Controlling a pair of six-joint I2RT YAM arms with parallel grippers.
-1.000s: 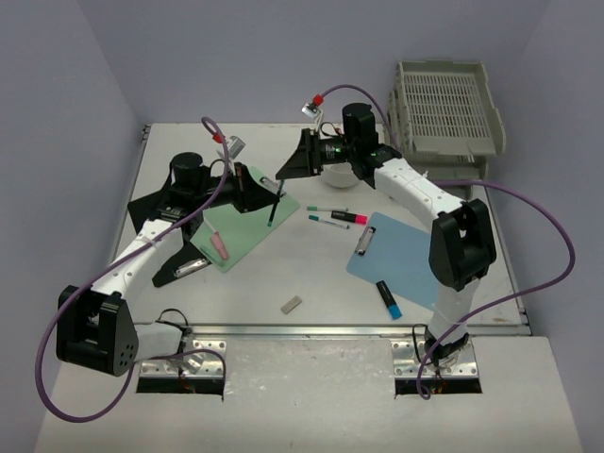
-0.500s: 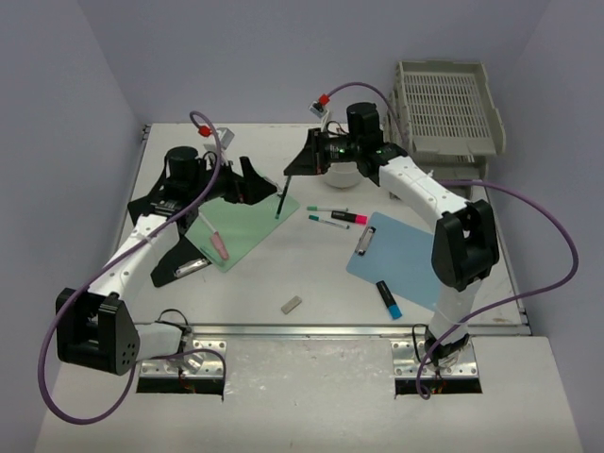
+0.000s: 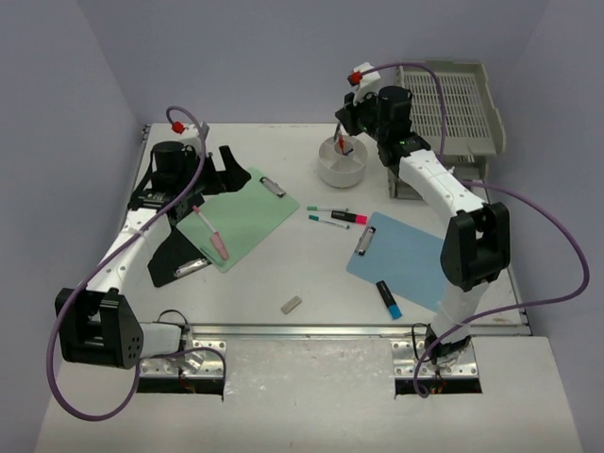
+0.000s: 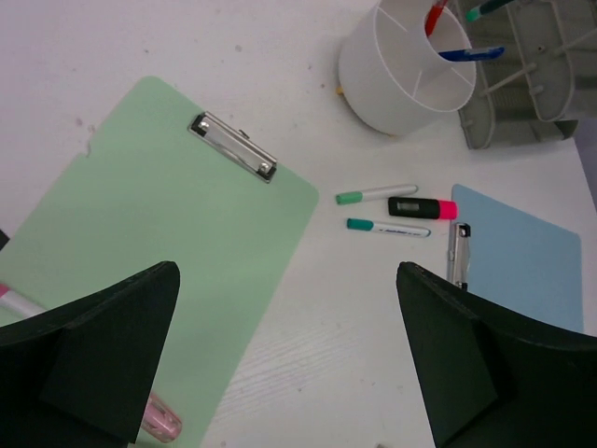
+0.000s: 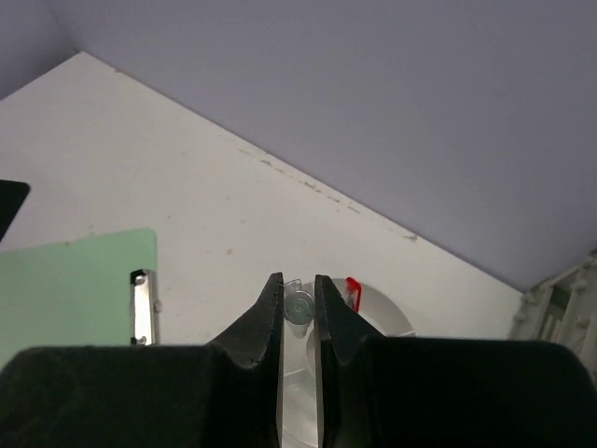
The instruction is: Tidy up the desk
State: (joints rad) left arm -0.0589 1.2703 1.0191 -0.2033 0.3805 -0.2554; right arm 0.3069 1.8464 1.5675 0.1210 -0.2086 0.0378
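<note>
**Q:** Which step are you on?

**A:** Dropping a pen into the cup. My right jaws are narrow, pinched on a pen (image 5: pixel 298 305) that I see end-on. They hang right over the white pen cup (image 3: pixel 342 166), just beside the grey paper trays (image 3: pixel 453 104). A red pen (image 5: pixel 352 291) already stands in the cup.

**Q:** And the left?

**A:** My left jaws are spread wide and hold nothing. They hover near the far edge of the green clipboard (image 4: pixel 159 215).

**Q:** Where's the bench in all this?

**A:** The bench (image 3: pixel 283 269) lies under both arms, shut in by lilac walls (image 3: pixel 283 57), and it's far from tidy. A green-capped marker (image 4: pixel 376 194), a teal pen (image 4: pixel 387 227) and a pink highlighter (image 4: pixel 422 207) lie between the cup and the blue clipboard (image 3: pixel 406 260). There is also a pink pen (image 3: pixel 217 245) on the green board, a blue highlighter (image 3: pixel 388 299) and a small grey block (image 3: pixel 292 304).

**Q:** What does the next move need?

**A:** I judge the pen must go straight down inside the rim before the right jaws part. I can't tell how deep its tip sits. Off-centre, it could tip the cup.
</note>
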